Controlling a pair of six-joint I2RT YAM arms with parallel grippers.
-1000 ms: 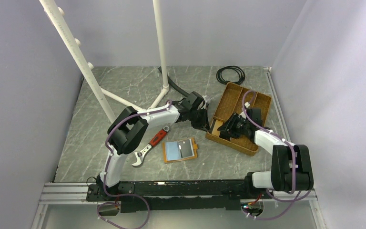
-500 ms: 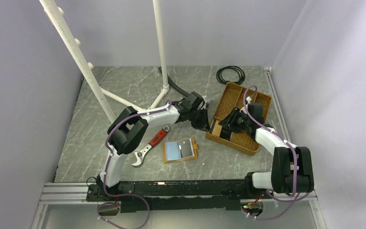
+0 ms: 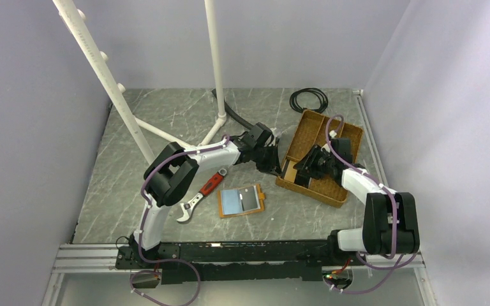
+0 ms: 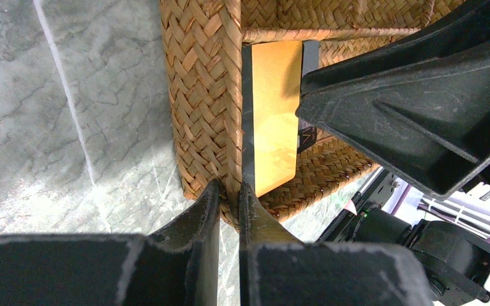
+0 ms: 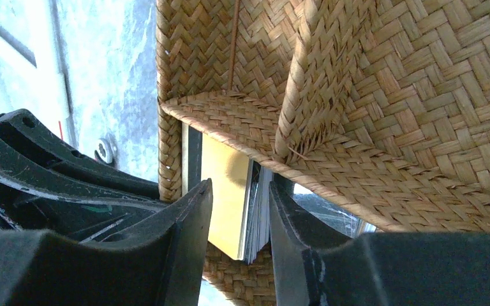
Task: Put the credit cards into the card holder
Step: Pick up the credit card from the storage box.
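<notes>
Plainly, the step in hand is getting the credit cards [image 5: 228,199] out of the brown woven divided tray [image 4: 199,95]. They are a thin stack lying face up in the tray's corner compartment, one showing a glossy gold face with a dark border.

The left gripper [image 4: 230,191] is pinched narrowly on the tray's outer wall at that corner, apparently to steady it. The right gripper [image 5: 239,186] reaches into the tray with its jaws part-way apart, one finger on each side of the stack. Whether the pads already press on the cards, I cannot tell.

The small orange-tan card holder [image 3: 241,200] lies open on the grey marbled table [image 3: 166,121], off the tray's near-left side and well apart from it.

Next, I judge, the right gripper must close squarely on the stack, lift it above the tray's wall without tipping the tray, and carry it to the holder.

How many cards there are is hidden, since they lie stacked. From above, both grippers cover that corner of the tray.
</notes>
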